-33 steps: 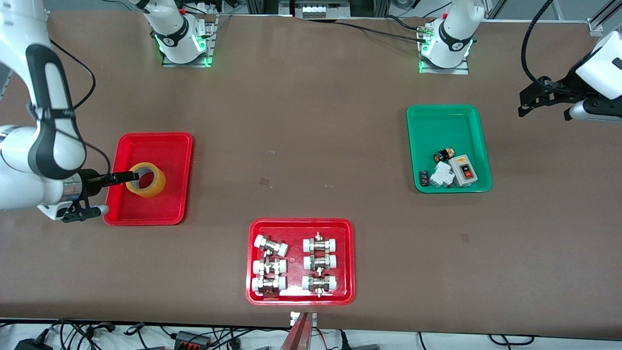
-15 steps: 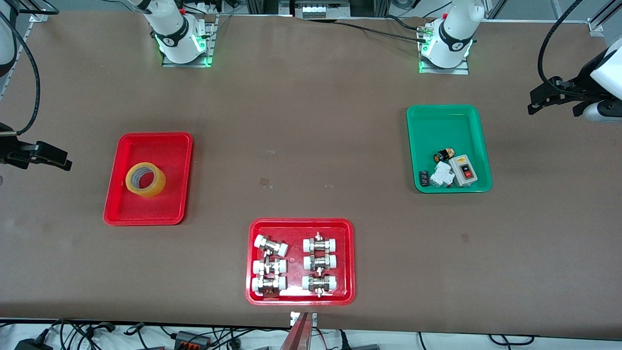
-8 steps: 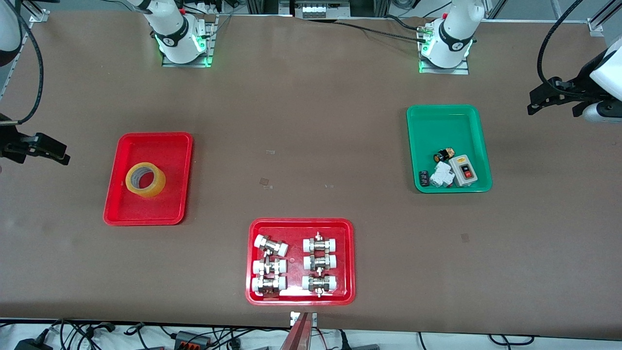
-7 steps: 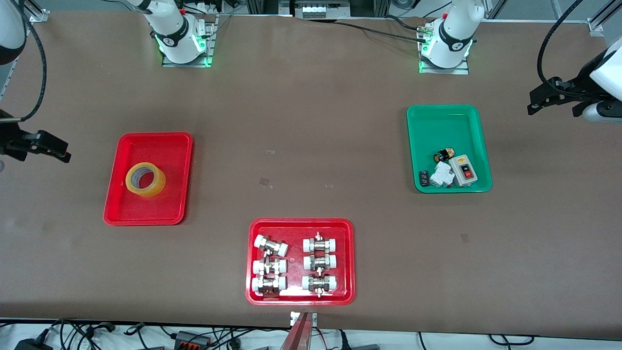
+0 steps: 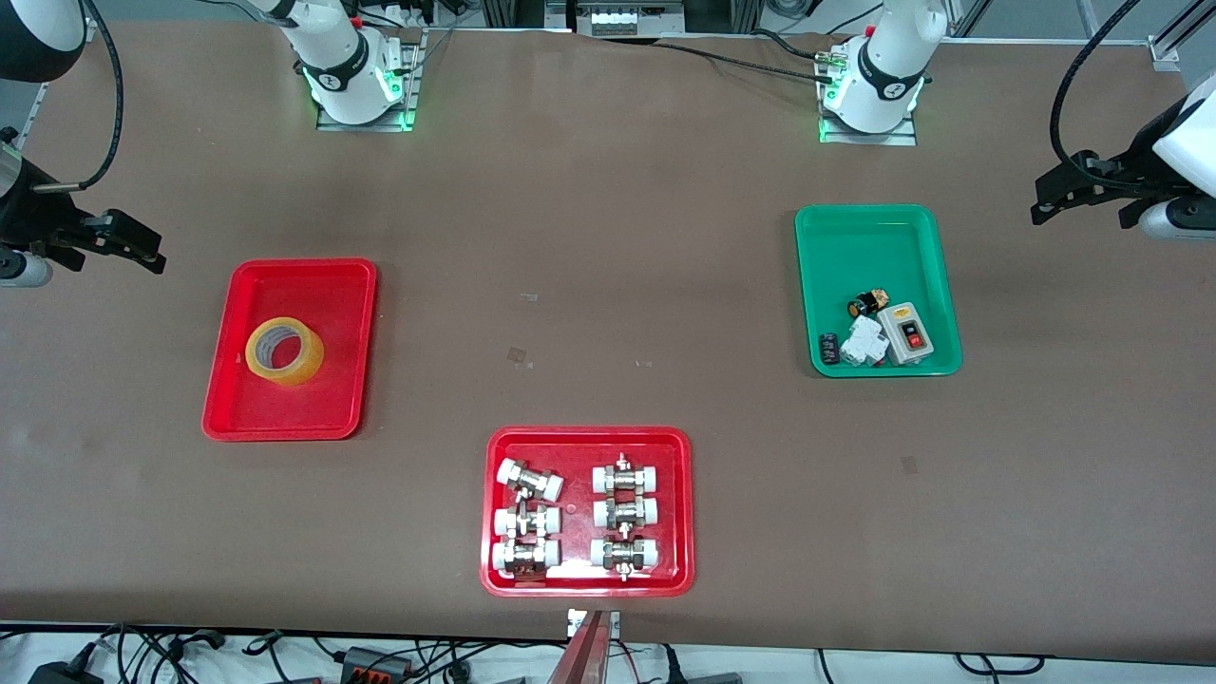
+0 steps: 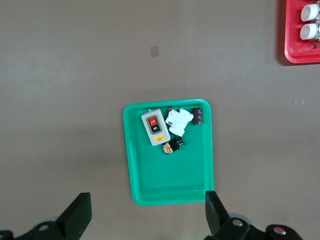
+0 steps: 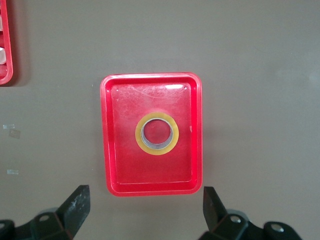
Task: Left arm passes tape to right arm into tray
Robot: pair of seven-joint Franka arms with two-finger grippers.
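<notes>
Yellow and translucent, the tape (image 5: 284,351) lay flat in the tray (image 5: 351,285) when you looked, resting on the red floor roughly mid-tray, its pale core showing as a ring in the right wrist view (image 7: 157,133). You had that tray (image 7: 108,145) at about nine o'clock on the table, toward the right arm's end. The right gripper (image 5: 133,249) hung over bare table at the tray's ten o'clock, clear of the rim and holding nothing; its fingers (image 7: 75,206) stood spread wide apart. The left gripper (image 5: 1054,195) waited in the air over the table's edge at the left arm's end, at about two o'clock from the green tray (image 5: 817,228), and its fingers (image 6: 76,218) were likewise parted and empty. You could see a switch box (image 5: 909,332) and small parts in the green tray's nearer end. At six o'clock, nearest the front camera, sat a second red tray (image 5: 494,513) of white-capped fittings (image 5: 528,481) in two columns
</notes>
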